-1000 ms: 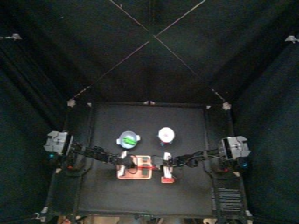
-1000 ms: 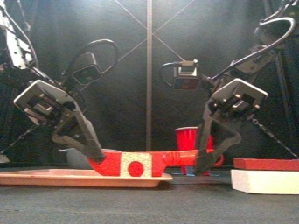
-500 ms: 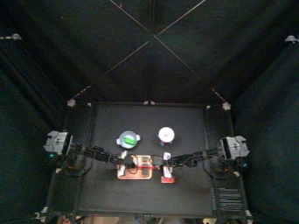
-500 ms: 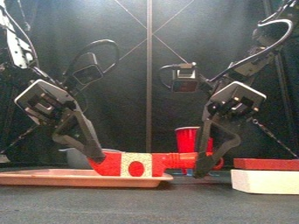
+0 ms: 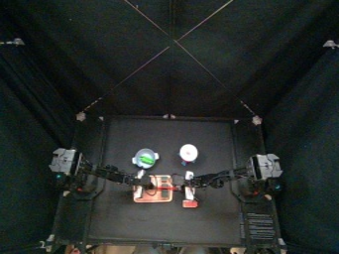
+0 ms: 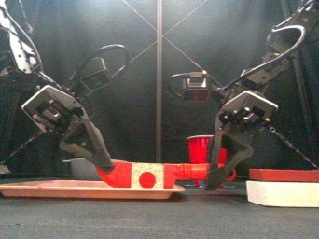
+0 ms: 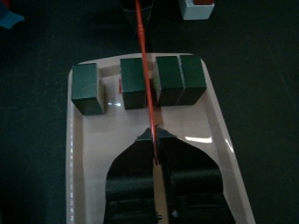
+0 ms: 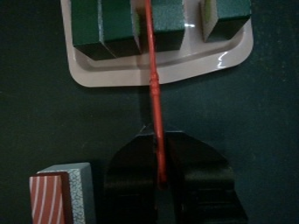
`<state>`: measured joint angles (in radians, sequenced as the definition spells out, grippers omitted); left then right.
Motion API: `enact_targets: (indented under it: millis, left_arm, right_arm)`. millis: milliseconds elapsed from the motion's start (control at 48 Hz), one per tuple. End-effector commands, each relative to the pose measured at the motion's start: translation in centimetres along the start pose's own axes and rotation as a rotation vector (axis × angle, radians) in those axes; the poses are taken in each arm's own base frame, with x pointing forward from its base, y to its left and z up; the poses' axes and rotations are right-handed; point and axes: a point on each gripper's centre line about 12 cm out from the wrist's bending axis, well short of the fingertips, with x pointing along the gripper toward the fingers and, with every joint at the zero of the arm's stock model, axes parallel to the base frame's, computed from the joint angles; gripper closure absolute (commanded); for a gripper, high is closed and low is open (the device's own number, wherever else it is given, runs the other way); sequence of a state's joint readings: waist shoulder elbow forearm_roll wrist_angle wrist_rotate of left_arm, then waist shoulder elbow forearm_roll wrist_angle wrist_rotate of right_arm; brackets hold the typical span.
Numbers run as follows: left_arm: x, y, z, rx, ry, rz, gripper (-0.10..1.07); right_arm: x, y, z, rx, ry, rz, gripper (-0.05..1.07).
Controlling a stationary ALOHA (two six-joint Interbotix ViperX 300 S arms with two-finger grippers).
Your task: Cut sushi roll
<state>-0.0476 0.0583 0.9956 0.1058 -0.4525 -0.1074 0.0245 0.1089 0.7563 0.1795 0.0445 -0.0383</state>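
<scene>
Left wrist view looks down the red knife (image 7: 142, 52), held edge-on over the sushi roll (image 7: 170, 74), which lies in 4 green blocks across the pale tray (image 7: 87, 166) at the table's front. The left gripper (image 7: 155, 144) is clamped on 1 end of the knife and the right gripper (image 8: 156, 136) on the other. That probably keeps the blade steady in the gap between 2 blocks. Against 0.5 s ago, both arms lean slightly inward; the knife has barely shifted.

Your top view shows the sushi roll (image 5: 159, 186) too small to count pieces. The knife (image 7: 142, 61) handle runs off the left wrist view's edge.
</scene>
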Motion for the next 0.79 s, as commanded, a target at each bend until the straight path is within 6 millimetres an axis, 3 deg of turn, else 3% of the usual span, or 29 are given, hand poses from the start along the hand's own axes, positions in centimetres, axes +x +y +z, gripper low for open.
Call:
enact_targets:
  millis: [0,771]
  left_arm:
    - [0.02,0.05,1.51,0.009,-0.047,-0.001,0.68]
    - [-0.36,-0.20,2.21,0.024,-0.071,-0.010,0.68]
  right_arm:
    - [-1.05,-0.45,2.08,0.015,-0.069,-0.004,0.67]
    - [-1.85,-0.86,2.72,0.030,-0.093,-0.009,0.67]
